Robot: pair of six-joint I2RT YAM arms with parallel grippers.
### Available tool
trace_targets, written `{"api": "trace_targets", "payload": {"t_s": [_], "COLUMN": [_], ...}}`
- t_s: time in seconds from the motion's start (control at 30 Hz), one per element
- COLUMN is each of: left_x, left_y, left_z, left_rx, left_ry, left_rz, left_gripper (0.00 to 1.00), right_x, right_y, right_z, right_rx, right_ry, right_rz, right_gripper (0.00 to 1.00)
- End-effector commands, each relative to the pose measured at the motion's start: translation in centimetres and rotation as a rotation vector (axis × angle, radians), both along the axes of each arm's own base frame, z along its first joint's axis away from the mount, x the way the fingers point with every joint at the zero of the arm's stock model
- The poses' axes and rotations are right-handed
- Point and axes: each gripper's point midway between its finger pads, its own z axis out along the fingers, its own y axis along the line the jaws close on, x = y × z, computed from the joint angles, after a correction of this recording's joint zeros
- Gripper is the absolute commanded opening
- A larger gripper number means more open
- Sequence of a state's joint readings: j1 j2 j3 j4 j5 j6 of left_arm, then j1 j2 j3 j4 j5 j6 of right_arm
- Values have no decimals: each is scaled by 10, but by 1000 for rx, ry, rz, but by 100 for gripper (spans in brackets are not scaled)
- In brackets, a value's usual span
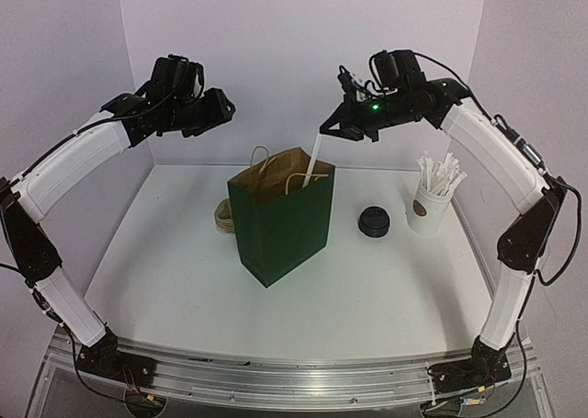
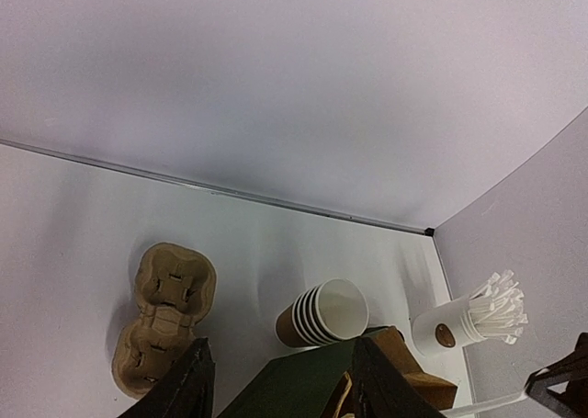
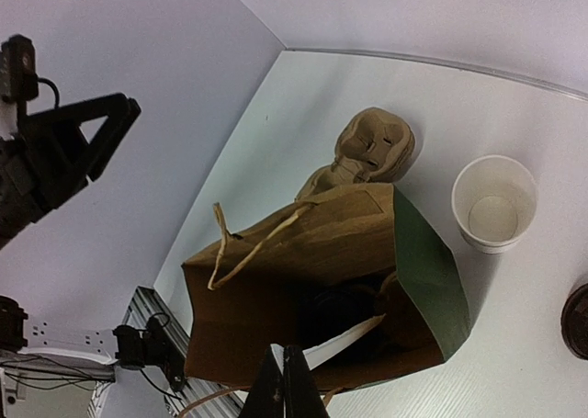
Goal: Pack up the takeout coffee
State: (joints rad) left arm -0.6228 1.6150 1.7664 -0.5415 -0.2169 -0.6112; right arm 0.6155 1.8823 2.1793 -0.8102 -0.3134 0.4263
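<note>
A green paper bag with a brown inside stands open mid-table. Deep inside it, in the right wrist view, a dark round lid shows, the takeout coffee; its brown cup is hidden in shadow. My right gripper hangs above the bag's mouth, shut on a white wrapped stick whose lower end reaches into the bag. From above, that gripper and the stick slant over the bag's right rim. My left gripper is raised high at the back left, open, with nothing between its fingers.
A tall white cup of wrapped sticks stands at the right, with a loose black lid beside it. Behind the bag sit a stack of lidless brown cups and a cardboard cup carrier. White walls enclose the back and sides.
</note>
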Motion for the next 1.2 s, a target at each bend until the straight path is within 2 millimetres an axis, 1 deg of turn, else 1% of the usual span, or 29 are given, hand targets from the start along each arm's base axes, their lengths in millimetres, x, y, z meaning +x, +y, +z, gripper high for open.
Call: {"api": "trace_targets", "payload": {"t_s": [0.0,0.1,0.13,0.17,0.23,0.27,0.3,0.33,0.43,0.57,0.67,0.73,0.83,0.9,1.0,1.07,1.17], "left_x": [-9,-10,-10,-10,-11,-11,-11,-11,-12,-11,-11,-10,-9,-8,-6,-4,1], "left_y": [5,3,3,2,1,1,1,2,2,1,0,-1,1,4,11,18,30], "left_z": [18,17,17,16,15,14,14,13,13,13,14,12,11,10,8,4,-2], "left_rx": [-35,-39,-41,-42,-42,-41,-41,-40,-38,-37,-32,-25,-5,15,39,48,49], "left_ry": [-29,-31,-32,-31,-27,-25,-25,-24,-24,-29,-30,-27,-24,-21,-11,3,33], "left_rz": [-2,-13,-17,-21,-26,-26,-26,-26,-27,-32,-35,-38,-32,-22,1,14,24], "left_gripper": [50,50,50,50,50,50,50,50,50,50,50,50,50,50,51,51,51], "right_x": [-1,-5,-7,-8,-11,-11,-11,-10,-6,4,18,30,46,57,66,72,74], "right_y": [12,20,24,26,31,31,31,30,22,3,-21,-43,-78,-103,-138,-160,-181], "right_z": [-22,-35,-41,-45,-52,-54,-57,-57,-47,-18,2,10,15,15,12,5,-11], "right_rx": [-81,-107,-115,-122,-135,-142,-150,-156,-174,-212,-270,-306,-313,-311,-304,-304,-329], "right_ry": [-40,-29,-22,-16,-5,-4,-4,-8,-53,-167,-255,-286,-273,-252,-207,-163,-100], "right_rz": [20,43,52,58,68,66,64,56,23,-59,-162,-241,-341,-402,-487,-534,-579], "right_gripper": [0,0,3,11,36,47,57,61,65,68,71,73,74,75,77,80,85]}}
